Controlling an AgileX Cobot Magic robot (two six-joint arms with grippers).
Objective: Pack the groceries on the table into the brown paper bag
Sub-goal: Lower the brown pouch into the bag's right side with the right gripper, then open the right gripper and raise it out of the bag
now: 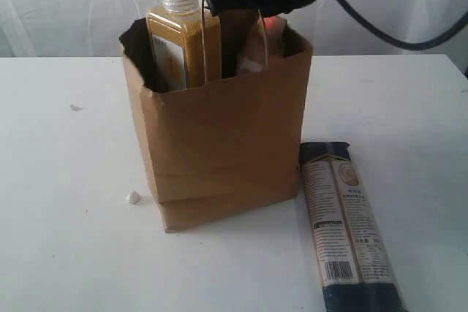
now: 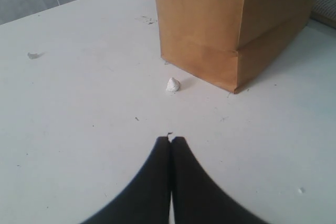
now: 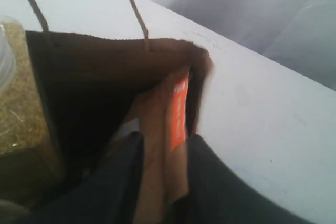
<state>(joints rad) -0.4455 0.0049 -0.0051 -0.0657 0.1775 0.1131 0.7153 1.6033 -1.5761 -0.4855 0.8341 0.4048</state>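
left gripper (image 2: 170, 140): jaws pressed together, holding nothing, hanging over bare table (image 1: 66, 253) at roughly 7 o'clock of the brown paper bag (image 1: 227, 144), well clear of it.
right gripper (image 3: 163, 137): above the bag mouth at the bag's 3 o'clock side. fingers stand partly spread, by the brown kraft pouch (image 3: 157, 114), which is upright inside against the bag wall with an orange label (image 3: 179, 111) showing. can't tell whether the pads are clamping it or not.
yellow white-capped bottle (image 1: 183, 42): upright in the bag at its 10 o'clock corner, cap and shoulders above the ragged rim.
long dark pasta pack (image 1: 347, 217): flat on the table at 4 o'clock of the bag, near end just beside the bag's base, can't tell if touching.
handle loop (image 3: 135, 9) stands up from the rim.
small white crumb (image 2: 173, 84) on the table at the bag's 8 o'clock, near the base, apart from it.
other groceries: none visible outside the bag, and the interior is too dark to read.
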